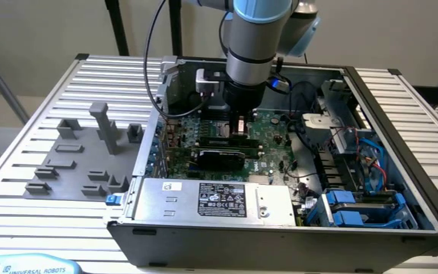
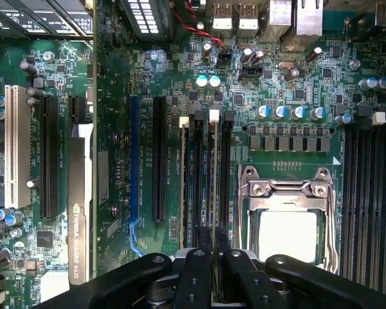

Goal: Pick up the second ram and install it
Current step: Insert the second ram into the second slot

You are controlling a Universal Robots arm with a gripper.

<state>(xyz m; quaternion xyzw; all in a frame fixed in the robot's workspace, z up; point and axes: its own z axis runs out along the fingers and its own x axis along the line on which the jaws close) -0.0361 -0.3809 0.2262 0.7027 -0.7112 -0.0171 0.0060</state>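
Observation:
My gripper (image 1: 238,121) reaches down into the open computer case (image 1: 390,103), just above the green motherboard (image 1: 268,128). In the wrist view its two black fingers (image 2: 202,248) are shut on the second ram (image 2: 213,174). The stick shows edge-on as a thin pale line. It runs along a black memory slot beside the CPU socket (image 2: 288,225), and its far end meets a white slot latch (image 2: 213,116). Whether it is seated in the slot I cannot tell. Another thin stick (image 2: 183,187) stands in a neighbouring slot with its own white latch.
A graphics card (image 2: 80,193) stands in the motherboard (image 2: 296,77) to one side of the slots. The silver power supply (image 1: 219,200) fills the case's front, with blue drive brackets (image 1: 356,208) and cables at the exterior view's right. A grey parts fixture (image 1: 82,160) lies left of the case.

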